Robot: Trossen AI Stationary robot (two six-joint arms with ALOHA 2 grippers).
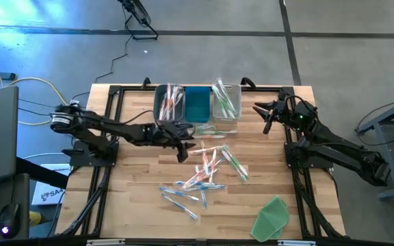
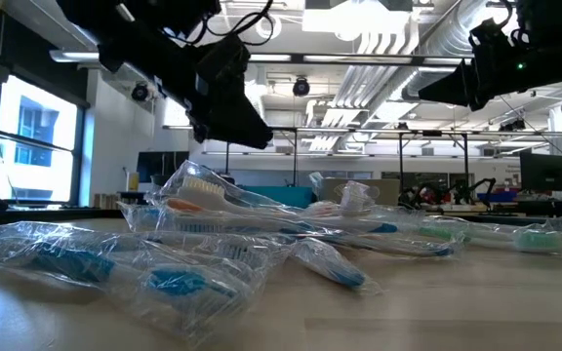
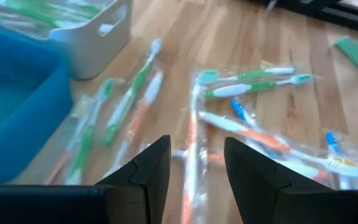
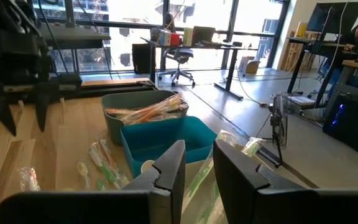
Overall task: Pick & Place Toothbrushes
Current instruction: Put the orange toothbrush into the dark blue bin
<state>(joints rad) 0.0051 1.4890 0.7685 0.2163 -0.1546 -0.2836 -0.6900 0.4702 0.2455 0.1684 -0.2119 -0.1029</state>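
Several toothbrushes (image 1: 207, 171) in clear wrappers, orange, blue and green, lie scattered flat on the wooden table's middle (image 3: 241, 87). My left gripper (image 1: 183, 152) hangs open a little above the pile's far left end (image 3: 197, 165), slanting down, with nothing between its fingers. Some orange and green brushes (image 3: 123, 106) lie beside the bins. My right gripper (image 1: 265, 116) waits open and empty in the air at the far right (image 4: 199, 168), beside the white bin.
Three bins stand in a row at the table's far edge: a grey one (image 1: 169, 101) with orange brushes, a blue one (image 1: 198, 104), and a white one (image 1: 226, 101) with green brushes. A flat green sheet (image 1: 272, 217) lies at the near right corner.
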